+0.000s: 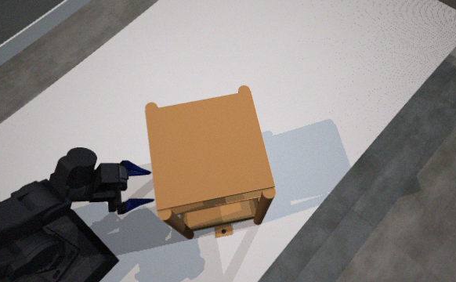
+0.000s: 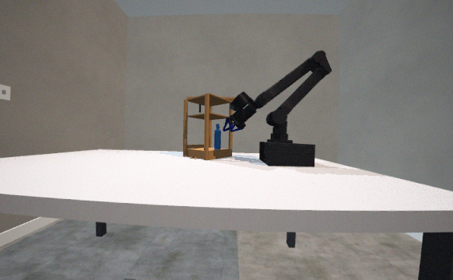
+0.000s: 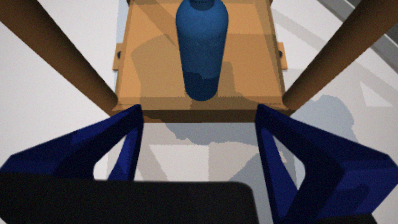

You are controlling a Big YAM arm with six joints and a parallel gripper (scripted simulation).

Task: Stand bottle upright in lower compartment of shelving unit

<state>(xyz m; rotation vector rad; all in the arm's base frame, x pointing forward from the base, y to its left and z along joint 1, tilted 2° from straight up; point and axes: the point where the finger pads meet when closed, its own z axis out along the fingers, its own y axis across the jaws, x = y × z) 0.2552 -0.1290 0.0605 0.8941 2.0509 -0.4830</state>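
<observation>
The blue bottle [image 2: 217,137] [image 3: 201,47] stands upright, cap up, on the floor of the lower compartment of the wooden shelving unit [image 1: 206,153] [image 2: 207,102] [image 3: 150,65], behind the front lip. In the overhead view the unit's top hides it. My gripper [image 1: 143,186] [image 2: 231,127] [image 3: 199,113] is open and empty. It is outside the unit, just in front of the lip and a little above the bottle's cap level, clear of the bottle.
The unit's two front posts [image 3: 55,60] [image 3: 332,57] flank the opening on either side of my fingers. The arm's black base [image 2: 286,154] stands on the white table [image 2: 141,179] beside the unit.
</observation>
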